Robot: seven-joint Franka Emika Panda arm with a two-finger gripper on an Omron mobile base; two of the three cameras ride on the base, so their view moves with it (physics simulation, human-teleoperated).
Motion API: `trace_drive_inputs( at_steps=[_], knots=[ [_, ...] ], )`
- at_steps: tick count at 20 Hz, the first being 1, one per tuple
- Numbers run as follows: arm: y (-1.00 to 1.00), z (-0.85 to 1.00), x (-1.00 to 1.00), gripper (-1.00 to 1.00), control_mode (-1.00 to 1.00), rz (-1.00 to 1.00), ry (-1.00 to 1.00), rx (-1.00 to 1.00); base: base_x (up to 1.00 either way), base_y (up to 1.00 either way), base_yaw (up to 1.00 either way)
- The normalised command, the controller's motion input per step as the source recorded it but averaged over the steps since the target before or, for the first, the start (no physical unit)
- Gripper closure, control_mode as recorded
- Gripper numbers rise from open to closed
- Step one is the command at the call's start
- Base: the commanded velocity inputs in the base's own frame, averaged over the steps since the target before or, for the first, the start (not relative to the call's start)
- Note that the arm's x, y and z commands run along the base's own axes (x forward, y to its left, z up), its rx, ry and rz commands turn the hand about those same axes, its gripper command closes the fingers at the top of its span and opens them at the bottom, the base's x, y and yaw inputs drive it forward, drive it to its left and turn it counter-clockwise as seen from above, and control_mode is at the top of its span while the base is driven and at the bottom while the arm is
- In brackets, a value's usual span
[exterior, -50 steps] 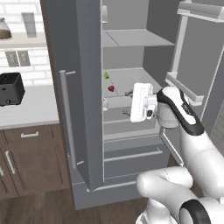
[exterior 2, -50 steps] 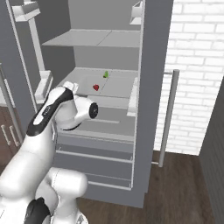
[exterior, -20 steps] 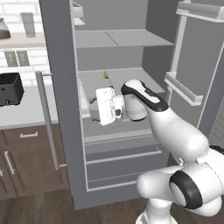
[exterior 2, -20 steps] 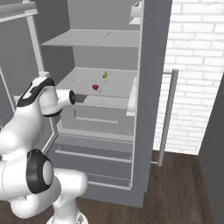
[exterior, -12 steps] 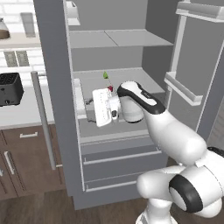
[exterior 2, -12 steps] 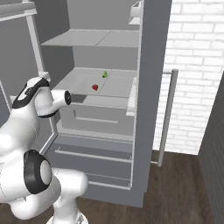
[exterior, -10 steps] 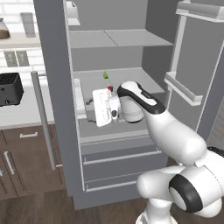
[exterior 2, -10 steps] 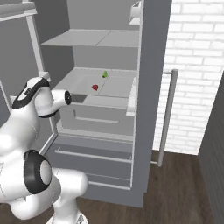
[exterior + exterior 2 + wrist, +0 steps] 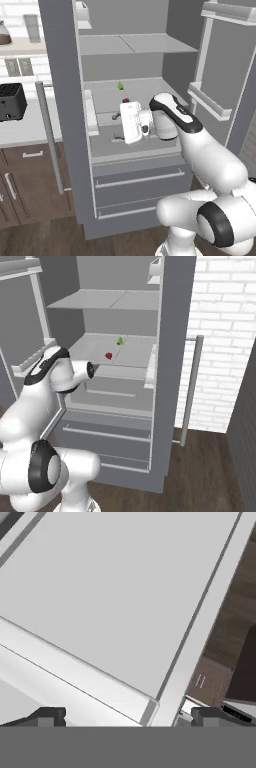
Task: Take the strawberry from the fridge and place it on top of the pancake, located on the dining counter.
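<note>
The strawberry (image 9: 108, 356) lies on the fridge's (image 9: 170, 316) pale middle shelf (image 9: 132, 356), small and red, with a little green item (image 9: 119, 341) on the same shelf at about one o'clock from it, closer to the back wall. In the left base view the berry (image 9: 125, 100) peeks out just above the white hand, and the green item (image 9: 121, 86) stands at about eleven o'clock from it. Above is another shelf (image 9: 130, 44), and below the middle shelf are two closed drawers (image 9: 137, 180). Both doors stand open, each with a white bin on its inner side. The tool (image 9: 119, 126) sits in front of the fridge, outside the shelf, facing the inside of the open left door, with the strawberry at about one o'clock from it and well apart, not touching. In the hand view the two dark fingertips (image 9: 47, 716) stand far apart at the bottom corners, so the tool is wide and holds nothing. To the left of the fridge a black toaster (image 9: 11, 101) stands on the kitchen counter (image 9: 25, 125) over brown cabinets.
</note>
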Motion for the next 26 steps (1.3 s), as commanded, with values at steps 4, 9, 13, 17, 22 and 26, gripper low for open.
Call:
trace_drive_inputs(
  at_steps=[4,9,13,17,22,26],
  knots=[
    [-0.99,-0.01,0.0,-1.0,-1.0,0.03,-0.03,-0.11,0.0,0.0,0.0],
    [-1.0,-0.1,0.06,-1.0,-1.0,0.16,-0.15,-0.35,0.0,0.0,0.0],
    [-0.95,-0.21,0.13,-1.0,-1.0,0.27,-0.25,-0.51,0.0,0.0,0.0],
    [-0.69,-0.48,0.09,-1.0,-1.0,0.35,-0.26,-0.67,0.0,0.0,0.0],
    [-0.43,-0.41,-0.03,-1.0,-1.0,0.56,-0.37,-0.65,0.0,0.0,0.0],
    [-0.21,0.11,-0.5,-1.0,-1.0,0.73,-0.37,-0.51,0.0,0.0,0.0]
  ],
)
